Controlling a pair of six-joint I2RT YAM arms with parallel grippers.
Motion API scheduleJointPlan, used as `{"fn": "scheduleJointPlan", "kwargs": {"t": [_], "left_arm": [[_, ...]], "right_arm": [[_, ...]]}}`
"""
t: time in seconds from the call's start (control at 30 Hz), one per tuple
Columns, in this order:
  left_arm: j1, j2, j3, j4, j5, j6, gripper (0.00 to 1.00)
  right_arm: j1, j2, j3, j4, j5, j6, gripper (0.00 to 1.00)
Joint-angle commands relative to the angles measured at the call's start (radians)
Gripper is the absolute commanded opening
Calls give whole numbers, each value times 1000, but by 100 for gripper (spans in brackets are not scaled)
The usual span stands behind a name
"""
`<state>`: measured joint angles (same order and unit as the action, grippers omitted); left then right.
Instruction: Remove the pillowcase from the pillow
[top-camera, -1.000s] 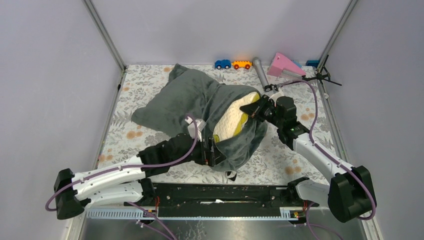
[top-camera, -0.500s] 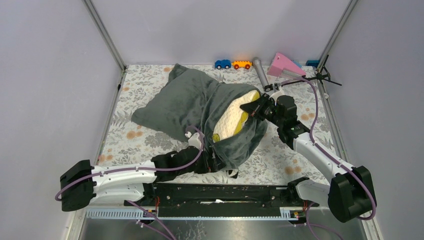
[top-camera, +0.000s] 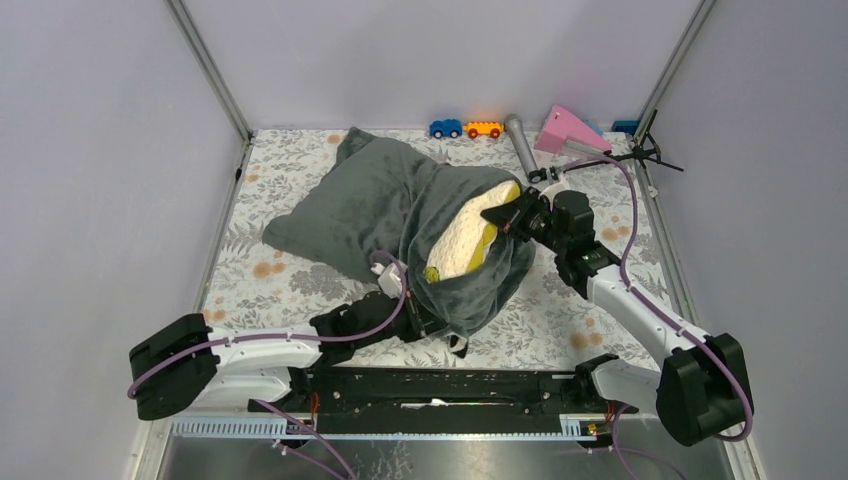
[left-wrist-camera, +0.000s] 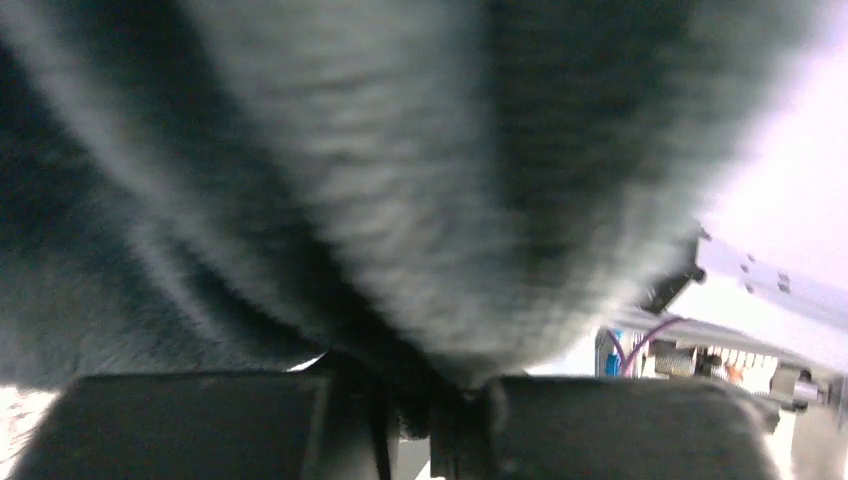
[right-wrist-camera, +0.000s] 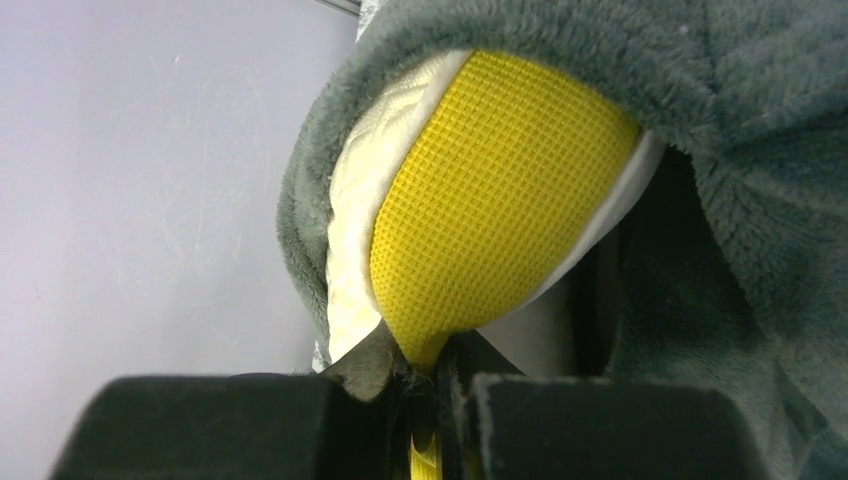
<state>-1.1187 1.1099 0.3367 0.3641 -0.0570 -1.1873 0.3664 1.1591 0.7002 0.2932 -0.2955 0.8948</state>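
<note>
From above: found the pillowcase (top-camera: 380, 200), grey-green plush side up, lying across the middle of the floral worktop (top-camera: 270, 280), mouth turned to the right. Saw the pillow (top-camera: 462, 240) partly bared in that opening, with cream quilting and a yellow side band showing and the rest inside the pillowcase. Noted the left gripper (top-camera: 428, 318) low at the near edge of the pillowcase, tucked under a hanging fold. Noted the right gripper (top-camera: 512, 214) at the far right end of the exposed pillow. Along the back edge: a blue toy car (top-camera: 445, 128), an orange toy car (top-camera: 483, 128), a grey cylinder (top-camera: 520, 146) and a pink wedge (top-camera: 568, 130).

Left wrist: filled almost wholly with blurred grey plush of the pillowcase (left-wrist-camera: 400, 200). Found the left gripper (left-wrist-camera: 420, 425) clenched, pads nearly together, with a fold of pillowcase pinched down between them.

Right wrist: found the right gripper (right-wrist-camera: 440, 400) clamped on the pillow (right-wrist-camera: 490, 200), with the tip of the yellow mesh band drawn between the pads and a wisp of grey plush caught alongside. Saw the pillowcase (right-wrist-camera: 760, 150) arching over the yellow corner like a hood.
</note>
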Motion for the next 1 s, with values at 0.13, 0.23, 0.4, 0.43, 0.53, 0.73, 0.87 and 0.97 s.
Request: {"fn": "scheduleJointPlan", "kwargs": {"t": [0.13, 0.23, 0.4, 0.43, 0.53, 0.73, 0.87, 0.97], "left_arm": [[85, -9, -2, -191, -127, 85, 0], [93, 6, 21, -319, -227, 132, 0], [145, 27, 0, -386, -288, 162, 0], [159, 23, -4, -401, -294, 163, 0], [221, -8, -32, -422, -289, 159, 0], [426, -101, -130, -369, -160, 175, 0], [469, -123, -109, -443, -215, 178, 0], [509, -152, -102, -500, -281, 147, 0]], "right_arm": [[-6, -97, 218, -166, 161, -40, 0], [-21, -98, 276, -218, 172, -32, 0], [-46, -87, 316, -230, 130, 10, 0], [-57, -87, 320, -230, 119, 18, 0], [-108, -95, 334, -257, 108, 30, 0], [-222, -132, 346, -323, 92, 32, 0], [-278, -151, 338, -342, 74, 42, 0], [-318, -151, 348, -378, 64, 37, 0]]}}
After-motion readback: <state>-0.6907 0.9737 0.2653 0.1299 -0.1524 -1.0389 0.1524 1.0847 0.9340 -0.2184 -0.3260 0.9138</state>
